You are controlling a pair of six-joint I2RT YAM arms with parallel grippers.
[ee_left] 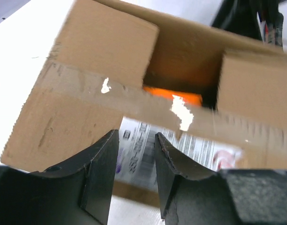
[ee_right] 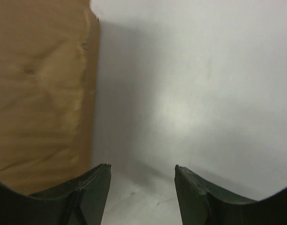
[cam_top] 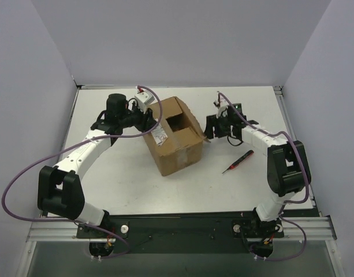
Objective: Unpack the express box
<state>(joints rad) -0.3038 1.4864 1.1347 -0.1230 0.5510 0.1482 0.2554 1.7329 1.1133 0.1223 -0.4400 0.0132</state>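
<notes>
express box [cam_top: 179, 153], opening up, long axis diagonal

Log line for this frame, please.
express box: top partly open, orange packet inside | left claw: open, at labelled side | right claw: open, beside box

R gripper [ee_right: 141, 168] jaws apart, white table [ee_right: 195, 93] ahead — express box [ee_right: 40, 93] side fills left of view.

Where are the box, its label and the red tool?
box [cam_top: 179, 153]: top view, front wall.
label [ee_left: 195, 147]: left wrist view, printed middle.
red tool [cam_top: 238, 162]: top view, mid-shaft.
</notes>
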